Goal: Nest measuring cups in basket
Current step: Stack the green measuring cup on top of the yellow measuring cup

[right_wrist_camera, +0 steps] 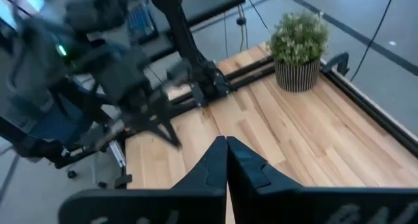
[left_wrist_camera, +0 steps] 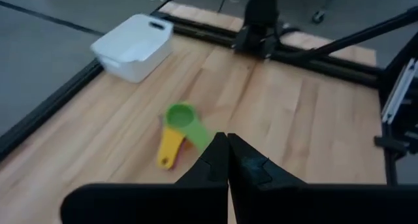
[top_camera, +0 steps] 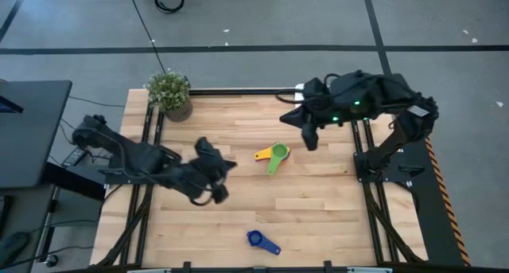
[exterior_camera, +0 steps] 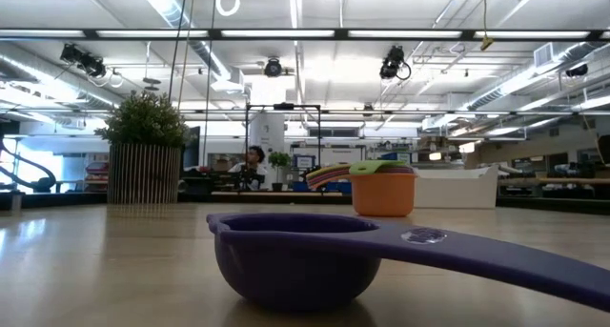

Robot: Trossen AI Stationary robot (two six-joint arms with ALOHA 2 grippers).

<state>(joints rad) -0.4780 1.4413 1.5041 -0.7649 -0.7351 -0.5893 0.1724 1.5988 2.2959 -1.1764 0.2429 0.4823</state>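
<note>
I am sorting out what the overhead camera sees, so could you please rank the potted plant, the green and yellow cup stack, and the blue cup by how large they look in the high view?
1. potted plant, clearly largest.
2. green and yellow cup stack.
3. blue cup, only slightly smaller than the stack.

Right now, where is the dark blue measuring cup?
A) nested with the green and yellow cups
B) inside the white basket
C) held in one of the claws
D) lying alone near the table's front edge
D: the high view shows the dark blue measuring cup alone near the front edge, well apart from the green and yellow stack at mid-table; neither the left claw nor the right claw holds anything.
</note>
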